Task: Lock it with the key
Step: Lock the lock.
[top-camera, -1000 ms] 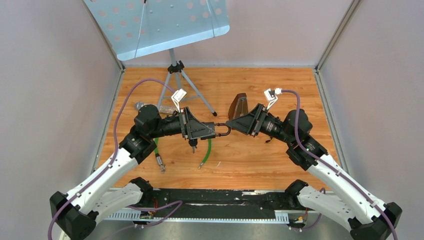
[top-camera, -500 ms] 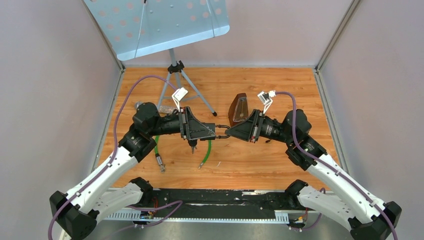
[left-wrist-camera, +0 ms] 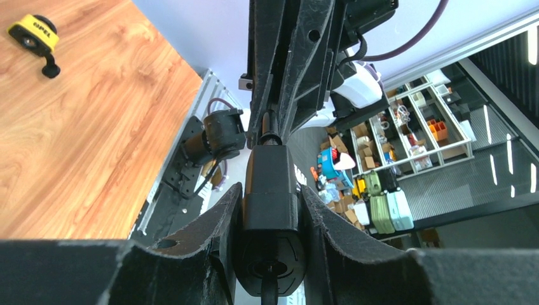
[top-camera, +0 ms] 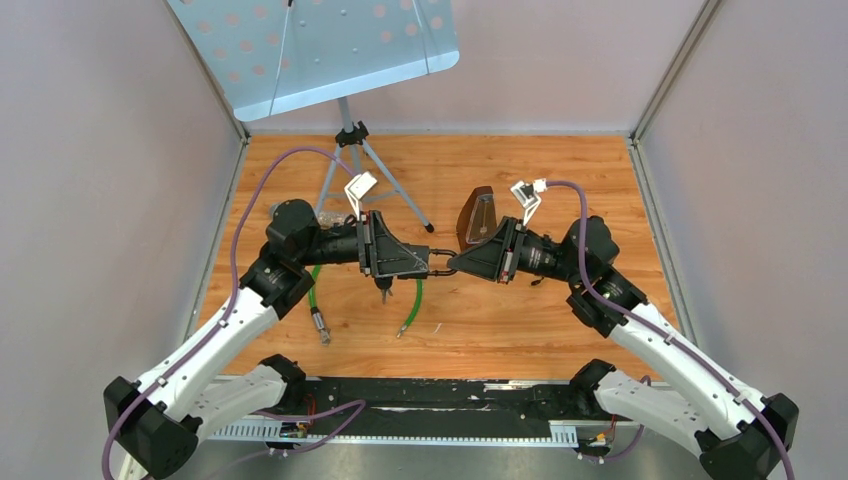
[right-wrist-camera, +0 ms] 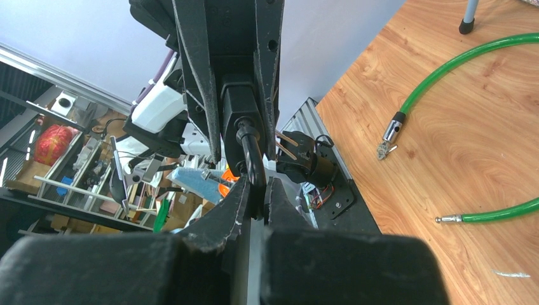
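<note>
Green hose [top-camera: 413,305], brown metronome [top-camera: 478,215], blue-topped tripod stand [top-camera: 350,133] on wooden table [top-camera: 520,320]

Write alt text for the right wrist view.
The right gripper pinches the black shackle of a padlock, whose body the left gripper clamps from the top of the frame. To the right, a green cable lies on the wooden table.

Left arm [top-camera: 262,290] and right arm [top-camera: 605,295]: white lower links [top-camera: 200,360], black joint housings [top-camera: 292,230], purple cables [top-camera: 233,262] looped outside, white wrist brackets [top-camera: 359,186], black wedge-shaped fingers [left-wrist-camera: 210,232].
</note>
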`<action>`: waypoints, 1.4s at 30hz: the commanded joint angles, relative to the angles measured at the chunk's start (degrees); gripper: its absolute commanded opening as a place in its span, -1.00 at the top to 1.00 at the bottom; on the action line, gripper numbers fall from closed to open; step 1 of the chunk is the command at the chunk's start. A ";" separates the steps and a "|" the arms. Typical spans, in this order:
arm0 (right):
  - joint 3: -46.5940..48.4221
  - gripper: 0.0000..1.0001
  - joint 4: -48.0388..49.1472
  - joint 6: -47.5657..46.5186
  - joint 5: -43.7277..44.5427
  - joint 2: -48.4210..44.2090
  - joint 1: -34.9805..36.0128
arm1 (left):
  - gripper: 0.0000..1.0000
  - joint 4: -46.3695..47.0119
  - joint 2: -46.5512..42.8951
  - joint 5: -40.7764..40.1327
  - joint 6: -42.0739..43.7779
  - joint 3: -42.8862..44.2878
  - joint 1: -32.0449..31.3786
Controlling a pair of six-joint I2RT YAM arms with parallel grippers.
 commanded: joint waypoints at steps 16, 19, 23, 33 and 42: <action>3.00 1.00 9.05 -0.56 4.05 11.34 11.18 | 1.00 10.41 2.50 -1.31 4.76 0.34 -3.23; 3.11 1.00 10.17 -1.48 6.30 11.85 13.36 | 1.00 8.14 3.48 -2.70 6.07 0.35 -3.84; 1.47 1.00 14.19 -1.25 9.65 11.07 14.47 | 1.00 4.10 4.93 -4.41 8.42 0.42 -4.87; -2.08 1.00 24.19 0.45 10.84 8.71 14.96 | 1.00 -2.23 7.03 -9.34 12.62 -2.25 -5.69; -2.08 1.00 26.58 -2.04 11.04 7.35 17.05 | 1.00 0.59 11.06 -11.12 12.69 -2.51 -7.55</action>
